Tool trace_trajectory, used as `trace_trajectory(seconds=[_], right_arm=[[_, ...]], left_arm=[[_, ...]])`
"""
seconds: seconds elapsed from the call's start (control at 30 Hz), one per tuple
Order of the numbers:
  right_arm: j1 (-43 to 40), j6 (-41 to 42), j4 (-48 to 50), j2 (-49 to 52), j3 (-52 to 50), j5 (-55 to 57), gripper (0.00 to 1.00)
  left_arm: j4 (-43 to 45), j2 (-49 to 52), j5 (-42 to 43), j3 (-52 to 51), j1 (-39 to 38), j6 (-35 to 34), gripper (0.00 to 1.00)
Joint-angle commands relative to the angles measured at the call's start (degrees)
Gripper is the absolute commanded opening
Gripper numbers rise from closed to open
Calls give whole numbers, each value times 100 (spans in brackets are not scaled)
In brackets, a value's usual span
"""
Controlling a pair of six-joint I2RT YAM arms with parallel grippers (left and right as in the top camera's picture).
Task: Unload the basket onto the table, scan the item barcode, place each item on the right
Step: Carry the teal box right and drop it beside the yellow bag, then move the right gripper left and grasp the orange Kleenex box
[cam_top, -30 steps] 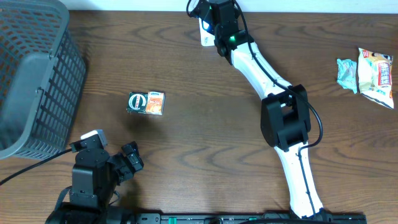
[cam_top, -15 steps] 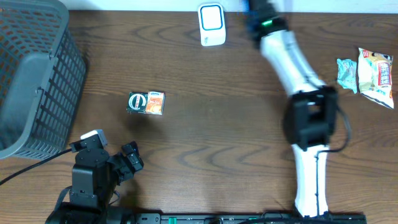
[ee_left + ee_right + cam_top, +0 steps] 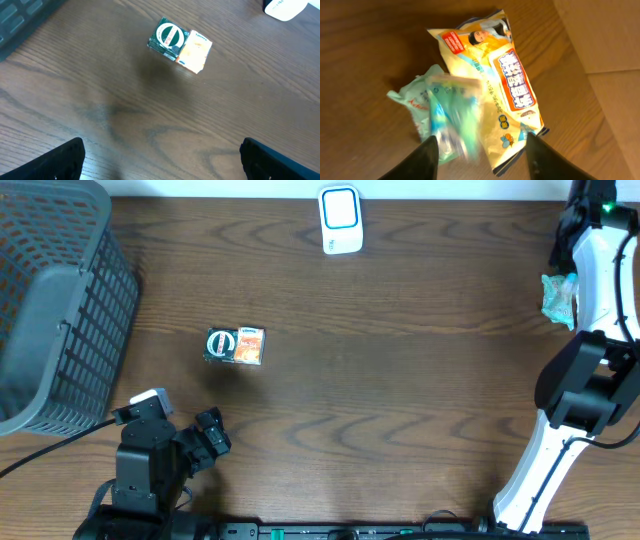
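Right pincer point(image 3: 482, 159): we see its 2 dark fingers point(image 3: 427, 157) standing apart at the bottom of the right wrist view, clamped on nothing.
Task's thing: a small blue-green packet point(image 3: 455, 112), too blurred to read, sits in the gap ahead of the right pincer. It is closer to the finger on the picture's left and clear of the other. We cannot tell whether it touches that finger or what lies under it.
Yellow bag: a yellow plastic snack bag point(image 3: 495, 85) with red and blue print lies flat and slanted just beyond the right pincer's tips.
Green wrapper: a crumpled mint-green wrapper point(image 3: 410, 105) point(image 3: 556, 295) lies against the yellow plastic snack bag, behind the blurred packet.
Scanner: the white barcode scanner point(image 3: 340, 220) point(image 3: 285, 7) stands at the table's far edge. It is well apart from the right pincer and far ahead of the left one.
Left pincer point(image 3: 161, 147) point(image 3: 210, 435): its 2 fingers are spread wide over bare wood with nothing between them.
Box: 1 small green and orange cardboard box point(image 3: 235, 345) point(image 3: 180, 45) lies flat ahead of the left pincer, well clear of its tips. We see a white ring on its green half.
Basket: a grey plastic mesh basket point(image 3: 60, 310) stands off to the left pincer's left side.
Surface: everything rests on a dark brown wooden table point(image 3: 400, 360).
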Motion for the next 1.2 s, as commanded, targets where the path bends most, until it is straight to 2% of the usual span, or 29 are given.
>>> trace_trajectory(seconds=[0.0,0.03,0.13,0.2,0.3,0.43,0.5,0.57,0.6,0.63,0.7,0.77,0.87,1.17], right_arm=[[-170,229,-35,52,-146,61,70],[-201,251,-26,50,-144,57,85],[-195,262,-13,-55,-133,-122,88],[-96,258,20,-339,-133,-1272,93],[20,264,35,-660,-133,-2734,95],[262,256,31,-979,-133,-5569,94],[472,256,11,-1001,-133,-6826,92],[813,234,-7,-942,-138,-7595,88],[992,238,2,-901,-138,-7681,82],[1259,240,26,-839,-138,-7643,68],[1731,245,44,-699,-138,-7484,61],[2516,463,79,-411,-138,-7036,64],[3239,1001,184,-72,-138,-6463,62],[4566,2402,1128,791,-138,-6314,63]], left_arm=[[-9,-26,-15,11,13,11,98],[-9,-26,-15,11,13,11,98],[-9,-26,-15,11,11,11,98],[-9,-26,-15,11,13,11,98],[-9,-26,-15,11,11,11,98],[-9,-26,-15,11,11,11,97],[-9,-26,-15,11,13,11,98],[-9,-24,-15,11,11,11,98],[-9,-26,-15,11,11,11,98],[-9,-24,-15,11,11,11,98],[-9,-26,-15,11,13,11,98],[-9,-26,-15,11,11,11,98],[-9,-26,-15,11,13,11,98],[-9,-26,-15,11,13,11,98]])
